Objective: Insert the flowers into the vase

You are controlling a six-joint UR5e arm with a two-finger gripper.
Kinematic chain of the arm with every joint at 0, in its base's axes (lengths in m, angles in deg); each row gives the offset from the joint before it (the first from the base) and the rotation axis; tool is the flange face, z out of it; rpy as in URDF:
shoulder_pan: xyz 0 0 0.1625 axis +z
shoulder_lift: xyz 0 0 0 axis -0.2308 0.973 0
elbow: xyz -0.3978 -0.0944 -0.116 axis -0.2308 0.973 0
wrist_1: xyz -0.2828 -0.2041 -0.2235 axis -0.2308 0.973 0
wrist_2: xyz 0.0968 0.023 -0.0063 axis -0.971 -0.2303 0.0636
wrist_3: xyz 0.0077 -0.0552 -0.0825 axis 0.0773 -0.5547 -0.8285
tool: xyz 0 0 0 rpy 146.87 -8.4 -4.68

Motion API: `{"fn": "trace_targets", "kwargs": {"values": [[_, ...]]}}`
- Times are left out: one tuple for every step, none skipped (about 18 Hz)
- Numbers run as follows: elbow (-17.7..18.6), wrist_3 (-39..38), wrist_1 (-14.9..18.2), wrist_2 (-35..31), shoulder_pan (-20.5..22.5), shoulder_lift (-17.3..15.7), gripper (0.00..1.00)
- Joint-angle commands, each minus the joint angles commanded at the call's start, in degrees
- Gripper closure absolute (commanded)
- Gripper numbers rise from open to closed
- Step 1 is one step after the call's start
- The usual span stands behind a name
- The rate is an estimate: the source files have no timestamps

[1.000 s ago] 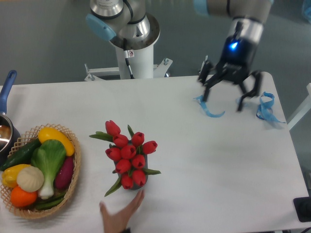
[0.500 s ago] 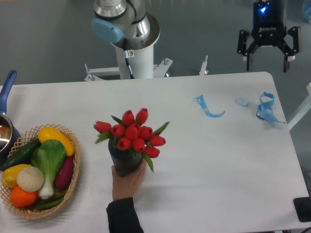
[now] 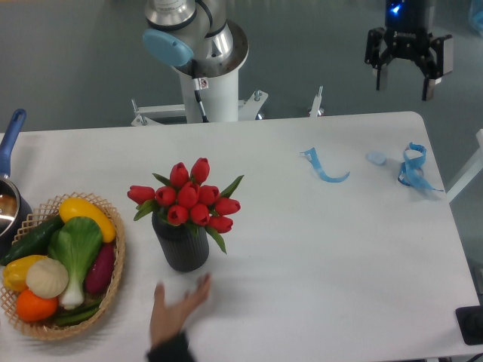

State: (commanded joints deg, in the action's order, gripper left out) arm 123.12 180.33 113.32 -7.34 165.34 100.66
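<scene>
The robot's black two-finger hand hangs empty with fingers apart — far down-left of it, the red tulip flowers stand upright in the ribbed dark grey vase on the white counter.

Readable text: none anywhere on the table or the robot.
Robot column: a small white sticker with a red mark sits on its front, too small to make out.
Gripper: a blue light glows above it, but no lettering can be read.
</scene>
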Motion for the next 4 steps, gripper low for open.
{"fn": "trace_targets", "kwargs": {"values": [[-0.26, 0.0, 0.08, 0.18, 0.0, -0.09, 0.0], [-0.61, -0.09, 0.26, 0.18, -0.09, 0.08, 0.0], [-0.61, -0.52, 0.78, 0.26, -0.18, 0.17, 0.0], [-0.52, -0.62, 0.79, 0.27, -0.27, 0.17, 0.0]]}}
